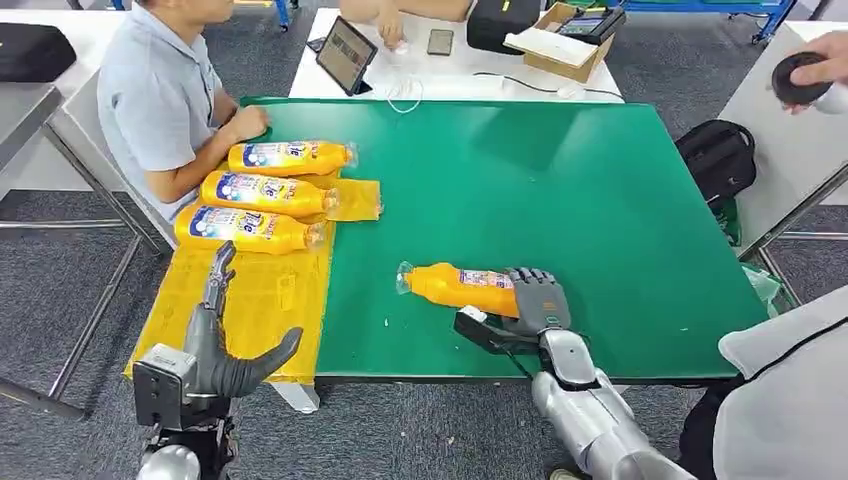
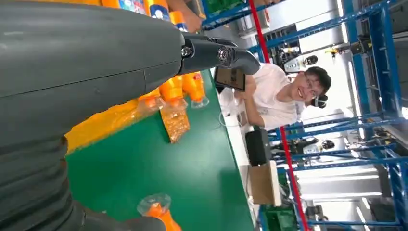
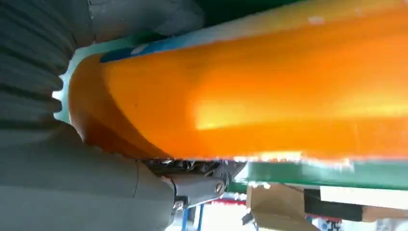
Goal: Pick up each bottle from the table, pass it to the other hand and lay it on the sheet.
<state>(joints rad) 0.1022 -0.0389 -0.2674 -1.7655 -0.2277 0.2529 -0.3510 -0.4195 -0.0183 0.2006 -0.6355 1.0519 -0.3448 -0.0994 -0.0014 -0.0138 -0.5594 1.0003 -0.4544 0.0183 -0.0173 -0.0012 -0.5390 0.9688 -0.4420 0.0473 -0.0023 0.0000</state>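
The green rectangular tabletop [image 1: 560, 190] takes up the middle of the head view, and a yellow plastic sheet [image 1: 255, 300] hangs over its edge at the lower left of the frame. Three orange plastic bottles with blue-and-white labels lie side by side on the upper end of that sheet, necks toward the frame's right: the far one [image 1: 290, 157], the middle one [image 1: 265, 192] and the near one [image 1: 245, 228]. My reading is that they are set in a neat row to leave the lower stretch of sheet free for more.

A fourth orange bottle [image 1: 462, 287] lies on its side on the bare green at lower centre, well apart from the sheet, its clear cap pointing left. The robot's right hand [image 1: 535, 300] is at this bottle's base end, fingers over it and thumb below; the right wrist view shows the orange body pressed close against the palm, so I judge it gripped (though not lifted, as it seems to rest on the green surface). The left hand [image 1: 225, 340] hovers over the sheet at lower left, fingers spread wide and holding nothing, probably waiting to receive the pass.

A seated person [image 1: 165, 90] at the upper left rests a forearm near the row of bottles.
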